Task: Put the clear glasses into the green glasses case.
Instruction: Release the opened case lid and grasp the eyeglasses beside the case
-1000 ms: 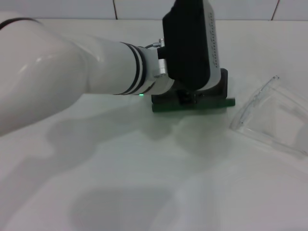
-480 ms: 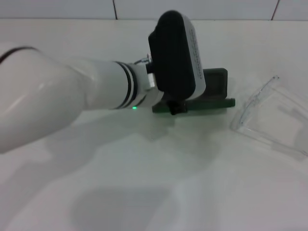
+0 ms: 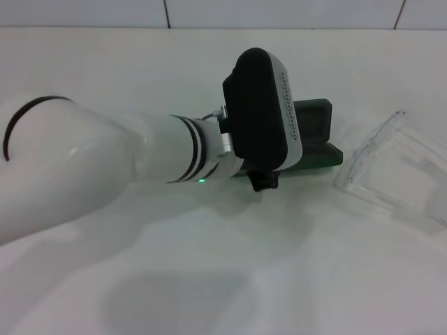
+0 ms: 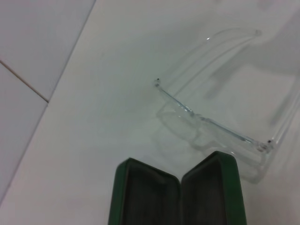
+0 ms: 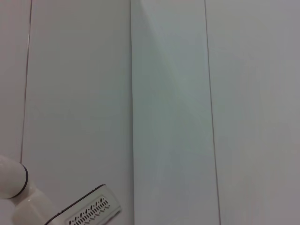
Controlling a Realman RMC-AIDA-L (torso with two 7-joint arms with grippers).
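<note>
Left gripper (image 3: 264, 183), grip state indeterminate, over open green glasses case (image 4: 178, 194); clear glasses (image 4: 220, 126) just beside; careless sweep could shift them on the desk (image 3: 279, 265)

left arm (image 3: 105, 167) over case (image 3: 318, 136), glasses (image 3: 398, 171) beside

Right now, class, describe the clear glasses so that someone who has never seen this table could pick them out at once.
Start at the white table and find the left arm's black wrist near the middle. Behind it stands the open green glasses case. Beside the case, on the robot's right, lie the clear glasses: colourless and see-through with long curved temples, where the case is dark and solid.
</note>
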